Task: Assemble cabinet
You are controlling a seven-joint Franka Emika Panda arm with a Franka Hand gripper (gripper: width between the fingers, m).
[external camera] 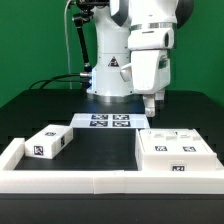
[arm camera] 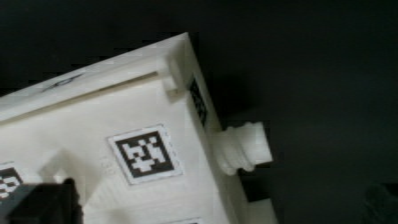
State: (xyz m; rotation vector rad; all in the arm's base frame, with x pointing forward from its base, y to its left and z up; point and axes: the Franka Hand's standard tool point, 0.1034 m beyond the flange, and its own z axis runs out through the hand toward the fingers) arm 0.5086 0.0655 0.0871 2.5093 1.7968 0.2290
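Note:
The cabinet's large white box body lies flat at the exterior view's right, with marker tags on its top. In the wrist view it fills the lower left of the frame, showing a tag and a small round peg on its side edge. A smaller white cabinet block with tags lies at the exterior view's left. My gripper hangs just above the far edge of the box body. In the wrist view the gripper has its dark fingers spread wide, holding nothing.
The marker board lies flat in front of the robot base. A low white border frame runs along the table's front and sides. Bare black tabletop lies between the block and the box body.

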